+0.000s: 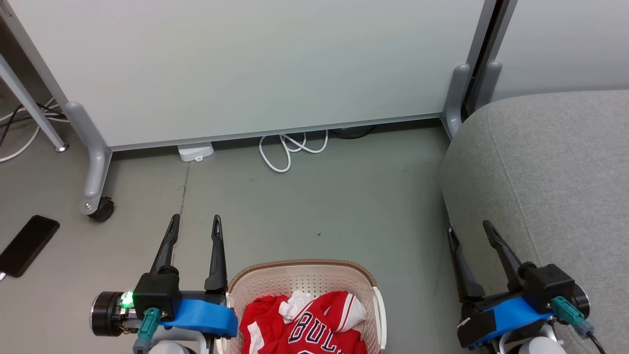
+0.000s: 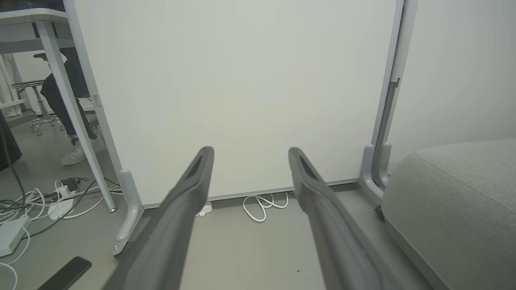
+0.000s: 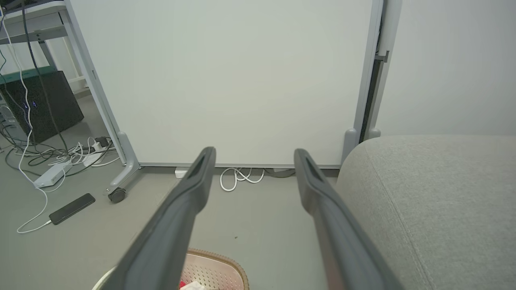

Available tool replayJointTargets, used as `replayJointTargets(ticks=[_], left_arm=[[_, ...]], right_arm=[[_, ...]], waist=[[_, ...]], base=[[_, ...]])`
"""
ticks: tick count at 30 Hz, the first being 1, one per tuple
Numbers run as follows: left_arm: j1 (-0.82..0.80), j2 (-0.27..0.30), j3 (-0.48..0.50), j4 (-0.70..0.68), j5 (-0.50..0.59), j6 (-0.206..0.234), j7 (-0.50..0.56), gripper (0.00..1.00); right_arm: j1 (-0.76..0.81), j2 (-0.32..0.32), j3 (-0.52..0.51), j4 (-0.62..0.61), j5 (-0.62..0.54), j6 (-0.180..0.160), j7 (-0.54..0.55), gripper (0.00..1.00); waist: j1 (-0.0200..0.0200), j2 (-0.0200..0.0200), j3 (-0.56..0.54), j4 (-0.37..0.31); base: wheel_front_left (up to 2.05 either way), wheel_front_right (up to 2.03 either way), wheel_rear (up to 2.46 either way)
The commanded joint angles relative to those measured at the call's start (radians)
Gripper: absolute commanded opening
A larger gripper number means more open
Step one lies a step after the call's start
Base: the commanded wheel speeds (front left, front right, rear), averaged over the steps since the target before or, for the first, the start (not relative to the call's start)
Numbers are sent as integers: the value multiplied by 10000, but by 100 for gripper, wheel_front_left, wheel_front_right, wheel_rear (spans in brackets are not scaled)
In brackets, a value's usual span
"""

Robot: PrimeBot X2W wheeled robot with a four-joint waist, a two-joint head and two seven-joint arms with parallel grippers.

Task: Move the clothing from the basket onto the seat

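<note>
The red clothing (image 1: pixel 304 324), a jersey with dark lettering and white trim, lies bunched in the cream basket (image 1: pixel 255 287) at the bottom middle of the head view. The basket's brown rim (image 3: pixel 225 259) shows low in the right wrist view. The grey seat (image 1: pixel 550 187) fills the right side, and also appears as the seat (image 2: pixel 455 201) and the seat (image 3: pixel 435 201). My left gripper (image 1: pixel 195 223) hangs open just left of the basket, holding nothing. My right gripper (image 1: pixel 470 231) stands open at the seat's left edge, empty.
A white wheeled partition (image 1: pixel 245 69) stands ahead, its caster (image 1: pixel 101 209) at left. A coiled white cable (image 1: pixel 290 150) lies at its base. A black phone (image 1: pixel 27 245) rests on the floor at far left. A person's shoe (image 2: pixel 76 153) is seen beyond a desk leg.
</note>
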Motion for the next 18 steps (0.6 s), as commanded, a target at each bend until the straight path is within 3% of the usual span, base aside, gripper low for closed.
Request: replayJointTargets(ticks=[1, 18], left_arm=[[-122, 1, -45, -42, 196, 43, -86, 100], [-126, -37, 1, 71, 267, -28, -158, 100]], right_arm=[[-133, -59, 15, 22, -167, 24, -94, 100], [-190, -59, 68, 197, -338, 24, -161, 100]], waist=[[0, 0, 11, 6], [0, 0, 66, 30]], base=[[0, 0, 0], [0, 0, 0]])
